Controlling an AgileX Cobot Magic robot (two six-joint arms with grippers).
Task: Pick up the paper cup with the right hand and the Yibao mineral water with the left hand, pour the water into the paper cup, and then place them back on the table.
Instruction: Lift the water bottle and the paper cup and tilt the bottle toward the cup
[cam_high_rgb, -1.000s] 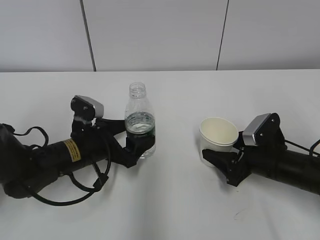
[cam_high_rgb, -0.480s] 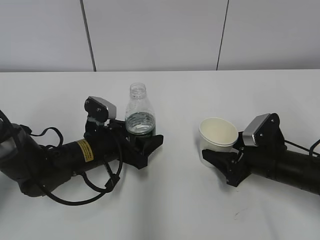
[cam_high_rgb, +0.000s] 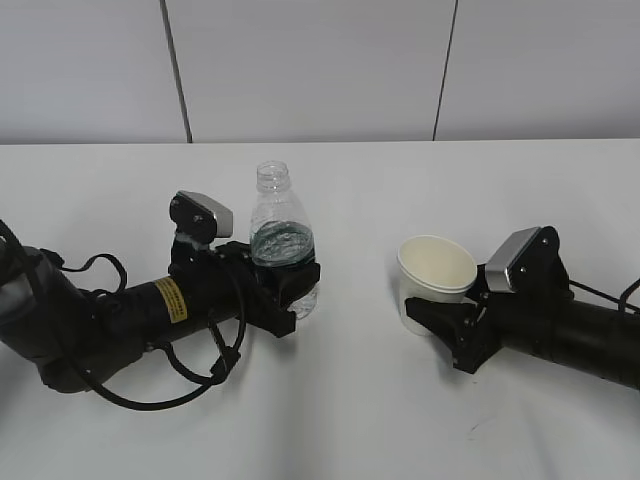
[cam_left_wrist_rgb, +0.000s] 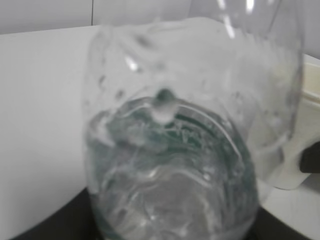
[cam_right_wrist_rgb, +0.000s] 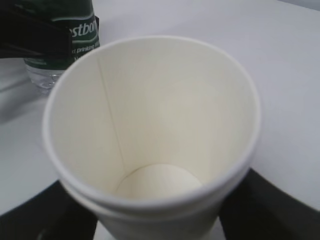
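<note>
The Yibao mineral water (cam_high_rgb: 280, 222), a clear capless bottle, stands upright left of centre on the table (cam_high_rgb: 340, 420). My left hand's gripper (cam_high_rgb: 294, 284) is shut around its green label band. The bottle fills the left wrist view (cam_left_wrist_rgb: 170, 150), with black fingers (cam_left_wrist_rgb: 55, 225) at the lower corners. The paper cup (cam_high_rgb: 437, 268) stands at the right, empty. My right hand's gripper (cam_high_rgb: 437, 322) is shut on its lower wall. In the right wrist view the cup (cam_right_wrist_rgb: 150, 115) lies between my fingers (cam_right_wrist_rgb: 45, 220), with the bottle's label (cam_right_wrist_rgb: 75, 32) behind it.
A grey panelled wall (cam_high_rgb: 320, 70) rises behind the table's far edge. Loose black cables (cam_high_rgb: 160, 375) loop beside the left arm. About a hand's width of bare white tabletop separates the bottle and the cup.
The left arm slid right until its open jaws stood around the bottle, then the jaws closed on the label band and the bottle shifted slightly. The right arm and cup have not moved.
</note>
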